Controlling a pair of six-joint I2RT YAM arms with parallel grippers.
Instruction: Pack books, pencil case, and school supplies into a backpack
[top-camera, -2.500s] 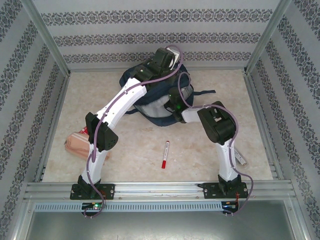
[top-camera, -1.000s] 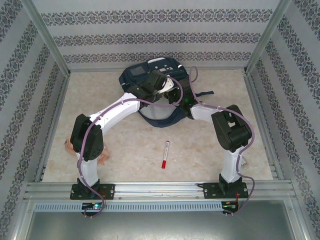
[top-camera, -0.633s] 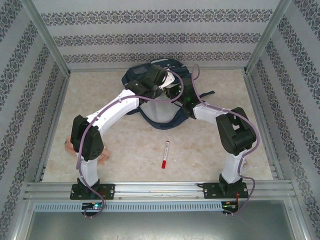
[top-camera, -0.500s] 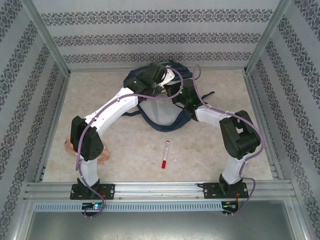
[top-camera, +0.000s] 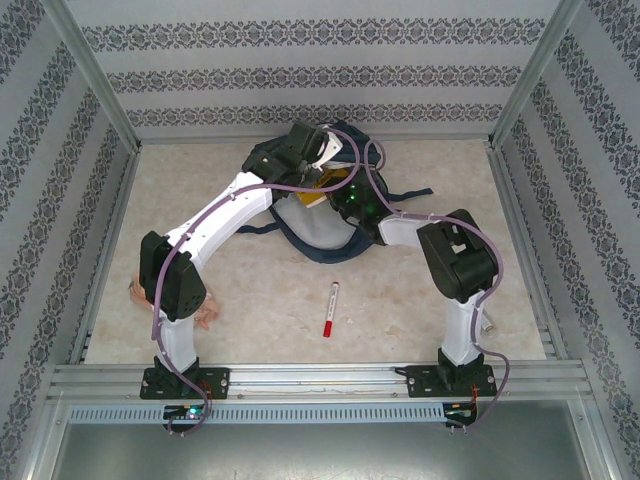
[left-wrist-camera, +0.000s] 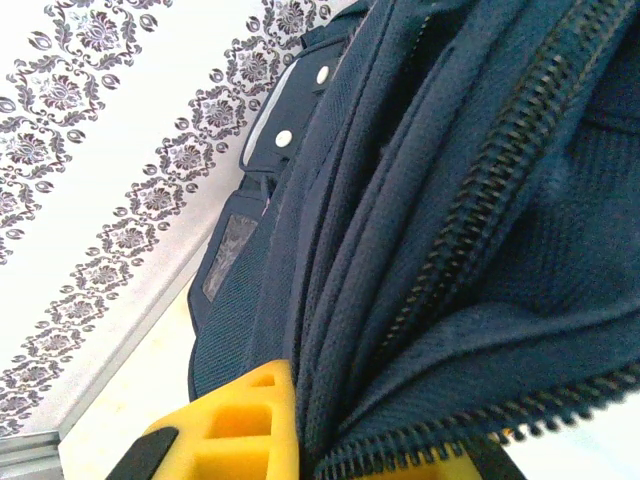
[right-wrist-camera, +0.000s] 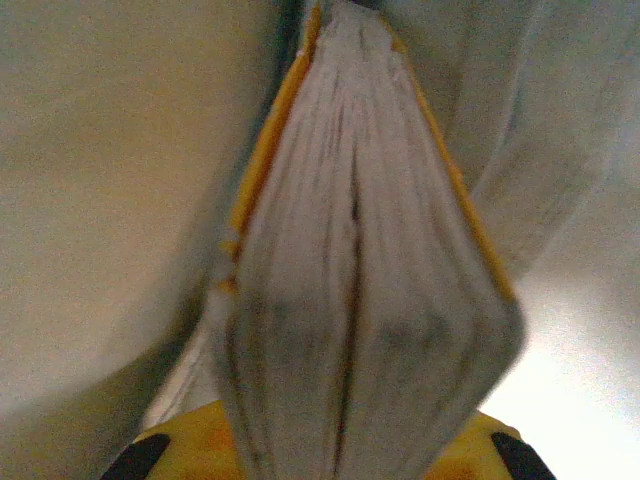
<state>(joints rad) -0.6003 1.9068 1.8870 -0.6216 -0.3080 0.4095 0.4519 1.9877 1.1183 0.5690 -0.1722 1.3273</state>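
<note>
my left gripper (left-wrist-camera: 350, 445) is pinched shut on the backpack (left-wrist-camera: 480, 250) at its zipper edge, lifting the mouth open so my right gripper (right-wrist-camera: 330, 445), closed on the yellow book (right-wrist-camera: 360, 230), can feed it inside. pencil case (top-camera: 138, 291) and marker (top-camera: 330, 308) lie on the table (top-camera: 260, 300).

bench layout, far to near

at the far middle of the bench (top-camera: 440, 290), close to the back wall: backpack (top-camera: 320, 235). inside its mouth, standing on edge between the lining walls: book (right-wrist-camera: 360, 260). at the backpack's far rim, above the mouth: left gripper (top-camera: 318, 170). just right of the mouth, reaching in: right gripper (top-camera: 330, 196), with the book between its jaws. nearer, roughly midway between the two arms and well apart from the backpack: marker (top-camera: 330, 308). at the left side, partly under the left arm's elbow: pencil case (top-camera: 138, 293).
</note>
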